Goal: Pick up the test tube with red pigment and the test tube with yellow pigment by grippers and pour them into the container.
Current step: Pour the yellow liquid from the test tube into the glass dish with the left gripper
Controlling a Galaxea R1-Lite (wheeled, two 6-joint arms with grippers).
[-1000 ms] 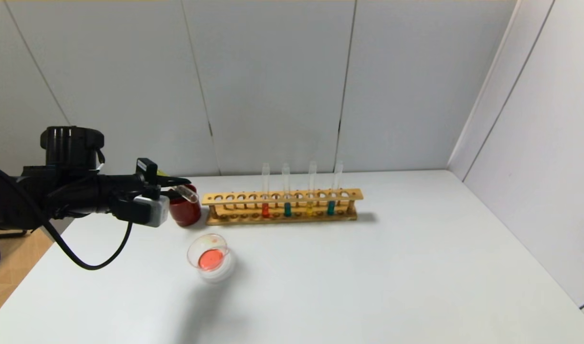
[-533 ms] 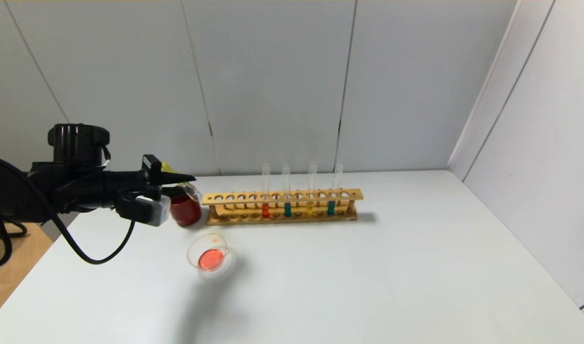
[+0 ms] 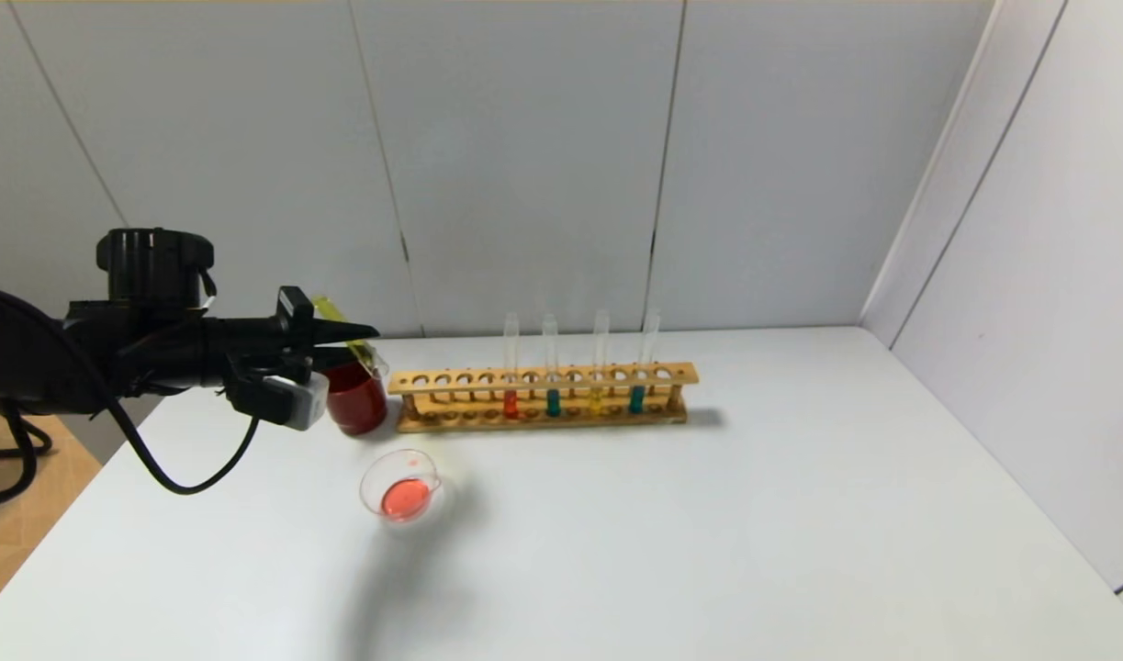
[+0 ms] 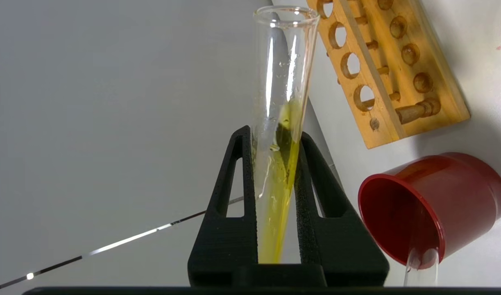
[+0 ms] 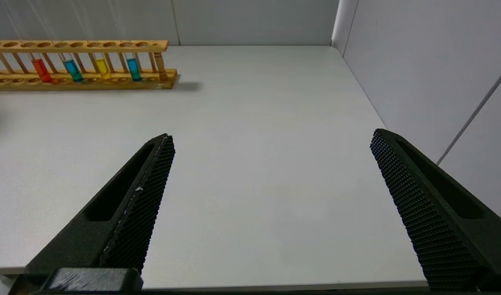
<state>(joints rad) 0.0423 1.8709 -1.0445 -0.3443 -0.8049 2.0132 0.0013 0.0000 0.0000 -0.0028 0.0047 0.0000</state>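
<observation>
My left gripper (image 3: 364, 332) is shut on a slim glass tube (image 4: 279, 123) with yellow liquid spread along its inside. It holds the tube tilted, mouth lower, over the clear glass dish. The tube also shows in the head view (image 3: 370, 360). The clear glass dish (image 3: 370, 491) sits in front of the dark red cup, apart from the gripper, with red liquid in it. A red-liquid tube (image 3: 510, 404) and another yellow-liquid tube (image 3: 596, 401) stand in the wooden rack (image 3: 543, 378). My right gripper (image 5: 270, 139) is open and empty above the table's near edge.
Two teal-liquid tubes (image 3: 553, 402) stand in the rack too. The mouth of a clear tube (image 4: 422, 262) sticks out of the red cup (image 4: 430, 205). White walls close the back and right. The table's left edge is near my left arm.
My left gripper has risen a little and moved right toward the dish, and the held tube has turned steeper over it. The dish and rack have not moved.
</observation>
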